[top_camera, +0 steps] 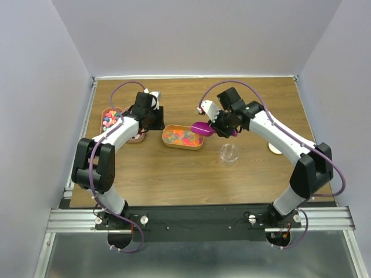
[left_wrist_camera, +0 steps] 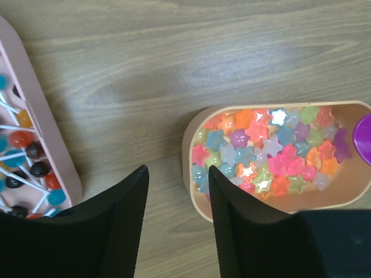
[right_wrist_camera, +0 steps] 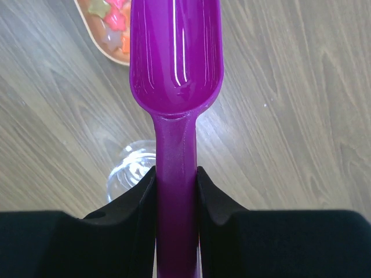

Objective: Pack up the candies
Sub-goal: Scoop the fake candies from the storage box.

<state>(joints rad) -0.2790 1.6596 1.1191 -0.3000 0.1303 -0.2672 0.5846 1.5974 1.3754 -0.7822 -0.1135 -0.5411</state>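
Note:
The candies (left_wrist_camera: 272,153) are small glossy star-shaped sweets in many colours, heaped in an oblong peach tray (left_wrist_camera: 194,191) at the middle of the table (top_camera: 183,136). My left gripper (left_wrist_camera: 177,171) hovers open at the tray's left end. One finger (left_wrist_camera: 232,208) stands over the tray's rim and the other over bare wood, with nothing between them. My right gripper (right_wrist_camera: 175,174) is shut on the handle of a magenta scoop (right_wrist_camera: 177,52). The scoop's bowl looks empty and sits by the tray's right end (top_camera: 203,128).
A second peach tray (left_wrist_camera: 43,124) with lollipops lies to the left (top_camera: 111,119). A clear plastic cup (top_camera: 229,153) stands just under the right wrist (right_wrist_camera: 130,171). A pale round lid (top_camera: 274,147) lies further right. Walls close in the table on three sides.

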